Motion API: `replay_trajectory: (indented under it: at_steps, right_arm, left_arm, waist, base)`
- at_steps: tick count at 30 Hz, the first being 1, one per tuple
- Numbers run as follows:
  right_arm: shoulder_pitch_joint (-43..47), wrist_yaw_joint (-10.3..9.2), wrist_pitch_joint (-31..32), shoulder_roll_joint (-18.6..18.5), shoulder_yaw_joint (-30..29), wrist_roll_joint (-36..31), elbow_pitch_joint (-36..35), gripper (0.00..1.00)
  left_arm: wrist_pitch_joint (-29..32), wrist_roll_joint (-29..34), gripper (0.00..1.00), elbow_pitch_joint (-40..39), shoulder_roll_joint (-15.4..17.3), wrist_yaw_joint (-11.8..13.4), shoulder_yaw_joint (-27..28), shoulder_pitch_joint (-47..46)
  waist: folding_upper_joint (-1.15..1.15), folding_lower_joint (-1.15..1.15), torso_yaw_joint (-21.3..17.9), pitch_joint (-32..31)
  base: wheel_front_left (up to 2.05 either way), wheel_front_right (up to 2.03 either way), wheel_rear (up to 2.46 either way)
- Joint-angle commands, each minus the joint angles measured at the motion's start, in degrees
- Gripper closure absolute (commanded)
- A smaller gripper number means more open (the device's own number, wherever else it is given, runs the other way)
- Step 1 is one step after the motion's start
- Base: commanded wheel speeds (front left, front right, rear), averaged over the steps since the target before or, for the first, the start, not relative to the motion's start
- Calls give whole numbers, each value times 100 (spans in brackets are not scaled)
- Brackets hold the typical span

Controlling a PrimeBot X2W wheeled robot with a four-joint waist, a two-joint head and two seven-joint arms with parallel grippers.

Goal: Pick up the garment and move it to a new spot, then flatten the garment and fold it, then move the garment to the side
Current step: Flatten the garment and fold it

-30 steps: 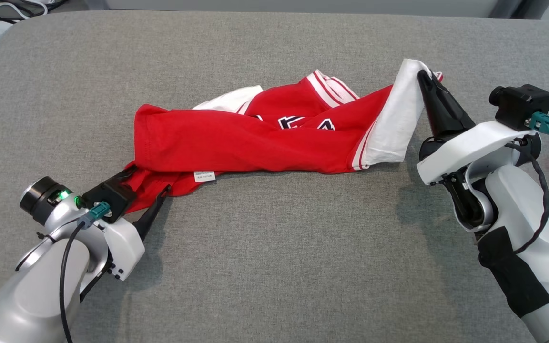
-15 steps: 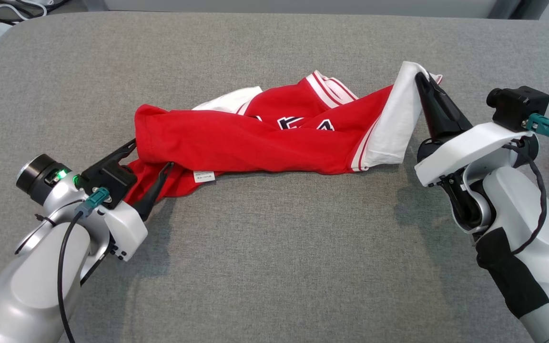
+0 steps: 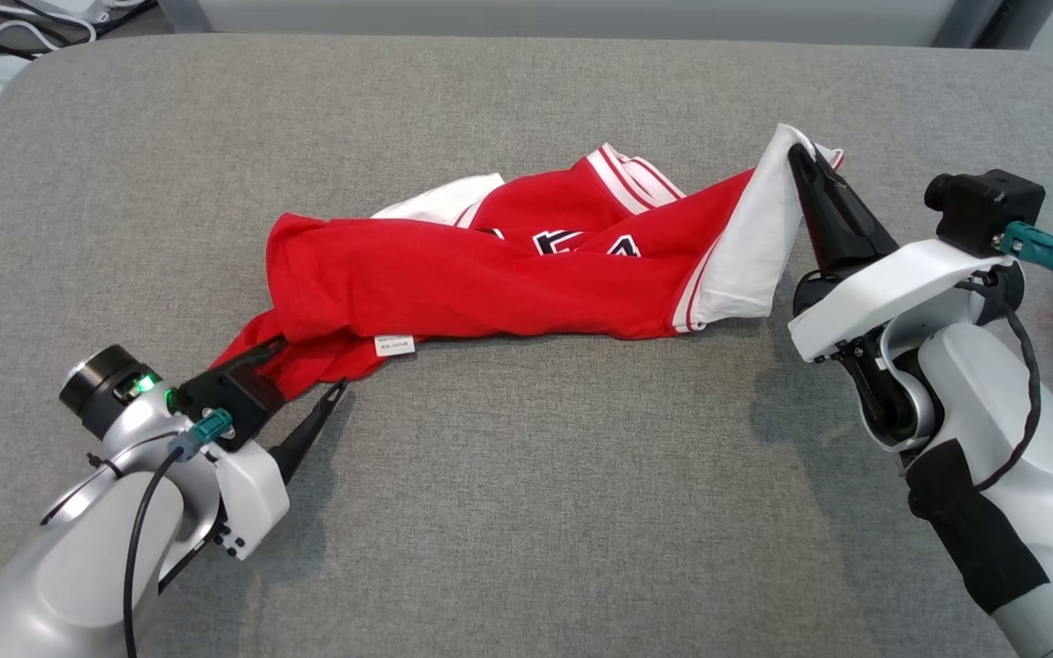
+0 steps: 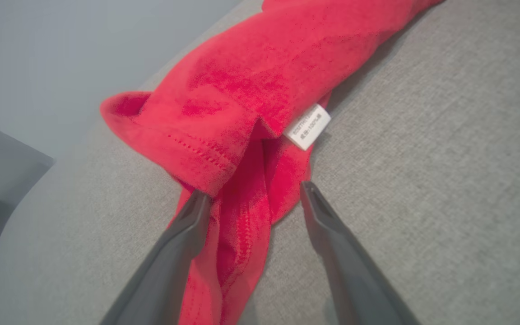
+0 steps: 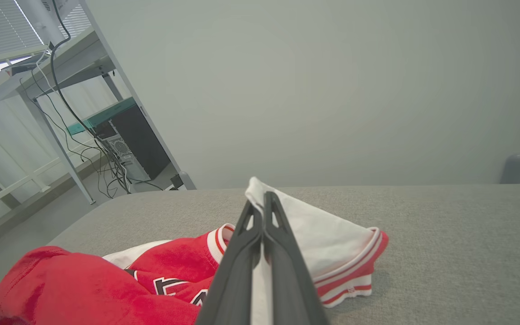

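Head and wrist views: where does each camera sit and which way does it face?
Head view: on the head, looking down at the shirt on the grey pad; left pincer and right pincer show.
Left wrist view: on that wrist, along its open fingers toward the red hem and label.
Right wrist view: on that wrist, along its shut fingers gripping the white sleeve, toward a wall.
Shared: head and left wrist both show the label.

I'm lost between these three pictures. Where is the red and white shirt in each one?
Head view: the shirt lies across the middle, between the left hand and the right hand.
Left wrist view: its red end runs from top centre down into the open left hand.
Right wrist view: bottom left to centre, white sleeve pinched in the shut right hand.
Shared landmark: the grey padded surface beneath.
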Motion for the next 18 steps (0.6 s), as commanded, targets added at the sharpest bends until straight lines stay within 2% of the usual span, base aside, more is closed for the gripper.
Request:
replay_trajectory:
  at_steps: [1, 10, 15, 18]
  right_arm:
    - [-45, 24, -63, 23, 83, 40, -122, 100]
    - [-73, 24, -69, 34, 140, 78, -138, 100]
    - [-40, 24, -73, 12, 121, 97, -137, 100]
    - [-26, 24, -75, 29, 117, 99, -127, 100]
  left_arm:
    - [-59, -58, 0, -38, 239, 2, 159, -79]
    - [-59, -456, 0, -189, 318, 0, -178, -335]
    - [-59, -334, 0, -298, 448, 46, 50, -301]
    - [-59, -291, 0, -214, 416, 42, 112, -277]
  waist:
    - [0, 0, -4, -6]
    - [0, 0, -74, -68]
    - [0, 0, -68, -89]
    - [0, 0, -62, -96]
  base:
    - [0, 0, 0]
    - [0, 0, 0]
    - [0, 0, 0]
    - [0, 0, 0]
